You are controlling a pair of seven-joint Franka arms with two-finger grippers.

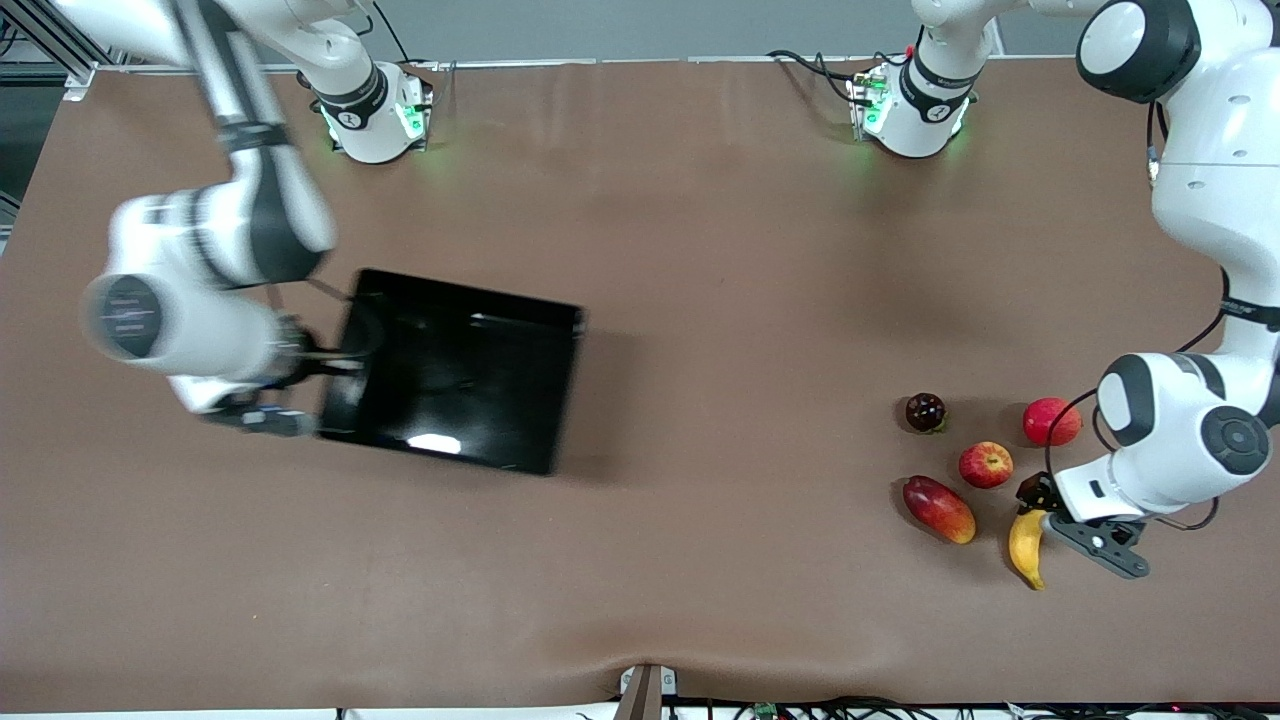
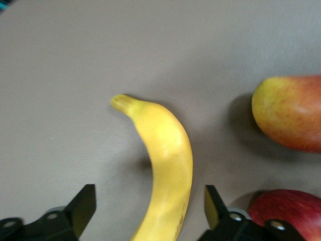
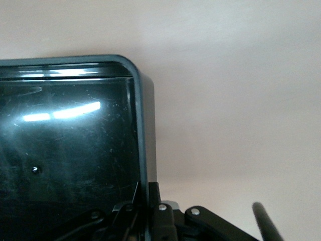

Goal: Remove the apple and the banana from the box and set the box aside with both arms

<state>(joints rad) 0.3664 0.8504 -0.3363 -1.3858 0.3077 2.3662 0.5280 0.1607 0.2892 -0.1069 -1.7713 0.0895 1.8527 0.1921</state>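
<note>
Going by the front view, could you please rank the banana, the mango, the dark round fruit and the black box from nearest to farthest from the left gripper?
1. Banana: between the open fingers of the left gripper.
2. Mango: beside the banana, toward the right arm's end.
3. Dark round fruit: farther from the front camera than the mango.
4. Black box: at the right arm's end, its rim gripped by the right gripper.

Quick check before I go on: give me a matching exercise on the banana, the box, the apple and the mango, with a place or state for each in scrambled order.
Things:
1. banana
2. box
3. apple
4. mango

Places or states:
A. gripped at its wall by the right gripper
B. lies on the table between the open fingers of the left gripper
C. red-orange oval, beside the banana on the side toward the right arm's end
D. among the fruits, farther from the front camera than the banana

Pairs: 1-B, 2-A, 3-D, 4-C
</note>
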